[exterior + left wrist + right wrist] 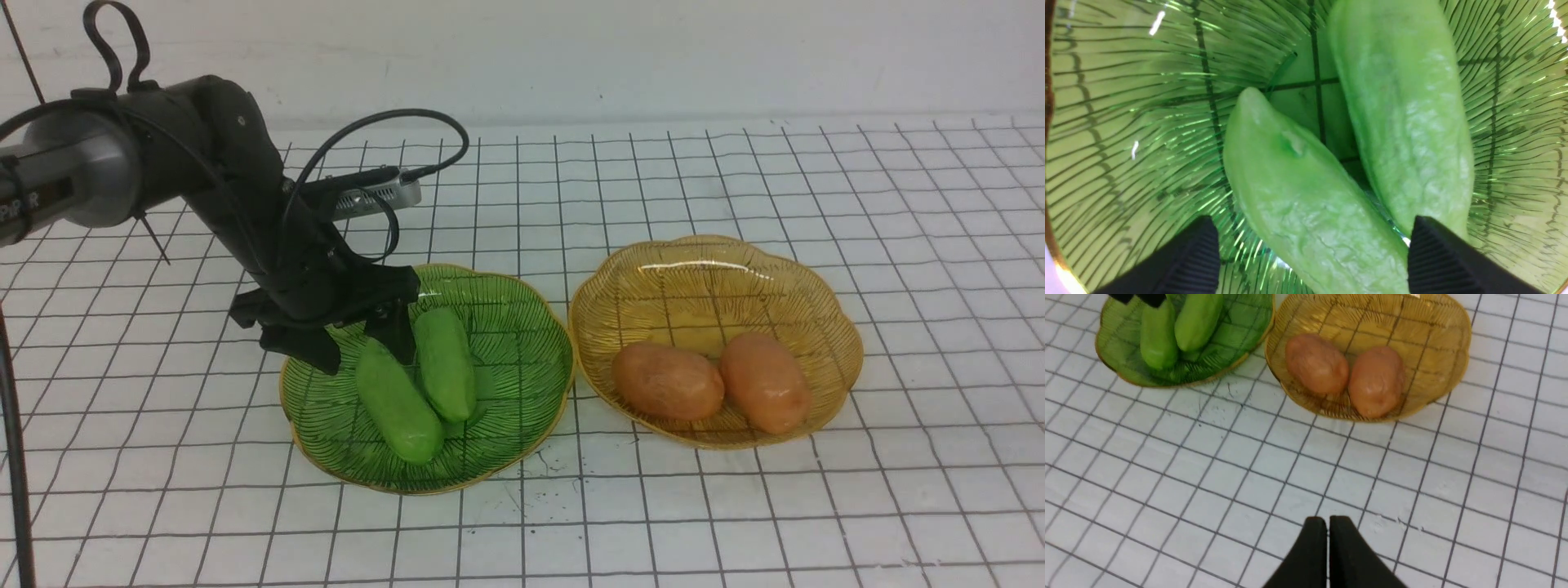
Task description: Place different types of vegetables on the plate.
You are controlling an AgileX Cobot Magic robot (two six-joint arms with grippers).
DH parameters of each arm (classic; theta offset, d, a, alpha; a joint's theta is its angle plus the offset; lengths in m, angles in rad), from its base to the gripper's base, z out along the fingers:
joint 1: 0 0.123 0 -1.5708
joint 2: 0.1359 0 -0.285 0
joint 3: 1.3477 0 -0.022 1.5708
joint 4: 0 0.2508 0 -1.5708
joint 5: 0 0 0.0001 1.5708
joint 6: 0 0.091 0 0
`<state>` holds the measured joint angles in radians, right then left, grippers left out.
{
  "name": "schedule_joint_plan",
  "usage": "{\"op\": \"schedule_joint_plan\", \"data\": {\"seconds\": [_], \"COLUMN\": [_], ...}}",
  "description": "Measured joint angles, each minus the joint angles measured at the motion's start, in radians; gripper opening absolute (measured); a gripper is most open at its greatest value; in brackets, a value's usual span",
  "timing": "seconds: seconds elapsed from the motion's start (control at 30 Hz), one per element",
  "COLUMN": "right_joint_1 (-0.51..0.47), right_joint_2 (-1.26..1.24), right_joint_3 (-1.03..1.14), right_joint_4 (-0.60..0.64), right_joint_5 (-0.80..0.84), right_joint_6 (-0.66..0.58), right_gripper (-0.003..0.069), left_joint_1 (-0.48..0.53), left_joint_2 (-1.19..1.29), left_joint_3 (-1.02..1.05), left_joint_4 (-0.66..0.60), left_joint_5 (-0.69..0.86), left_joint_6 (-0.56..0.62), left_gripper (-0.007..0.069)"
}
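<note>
Two light-green cucumbers lie side by side in the green plate (522, 359): the left cucumber (397, 404) and the right cucumber (445, 363). My left gripper (365, 358) is open, low over the plate, its fingers either side of the left cucumber's far end. In the left wrist view the gripper (1312, 249) straddles that cucumber (1306, 212), with the other cucumber (1408, 114) beside it. Two orange-brown potatoes (667, 380) (765, 382) lie in the amber plate (702, 278). My right gripper (1327, 539) is shut and empty above the table, out of the front view.
The plates stand side by side on a white gridded table (735, 506), nearly touching. The right wrist view shows the green plate (1241, 326) and the amber plate (1437, 343) ahead of that gripper. A white wall runs along the back.
</note>
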<state>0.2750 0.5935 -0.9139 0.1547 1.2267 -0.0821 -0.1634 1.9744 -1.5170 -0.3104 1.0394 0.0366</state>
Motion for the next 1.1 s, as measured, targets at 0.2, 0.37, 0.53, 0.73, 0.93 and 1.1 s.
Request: {"op": "schedule_joint_plan", "data": {"seconds": [0.2, 0.37, 0.53, 0.73, 0.93, 1.1], "right_joint_1": [0.000, 0.000, 0.000, 0.000, 0.000, 0.000], "right_joint_2": [-0.240, -0.289, -0.290, -0.291, -0.291, -0.295], "right_joint_3": [0.340, 0.506, 0.528, 0.532, 0.533, 0.542], "right_joint_4": [-0.009, -0.010, -0.010, -0.010, -0.010, -0.010], "right_joint_5": [-0.404, -0.676, -0.741, -0.746, -0.746, -0.750], "right_joint_6": [0.000, 0.000, 0.000, 0.000, 0.000, 0.000], "right_gripper": [-0.0002, -0.0002, -0.0002, -0.0002, -0.0002, -0.0003], "left_joint_1": [0.000, 0.000, 0.000, 0.000, 0.000, 0.000], "left_joint_2": [0.000, 0.000, 0.000, 0.000, 0.000, -0.001], "left_joint_3": [0.000, 0.000, 0.000, 0.000, 0.000, 0.000], "left_joint_4": [0.001, 0.002, 0.002, 0.002, 0.002, 0.002], "left_joint_5": [-0.001, -0.008, -0.019, -0.022, -0.020, 0.012], "left_joint_6": [0.002, 0.038, 0.077, 0.082, 0.083, 0.083], "left_gripper": [0.0344, 0.0128, 0.0006, -0.0008, -0.0008, -0.0008]}}
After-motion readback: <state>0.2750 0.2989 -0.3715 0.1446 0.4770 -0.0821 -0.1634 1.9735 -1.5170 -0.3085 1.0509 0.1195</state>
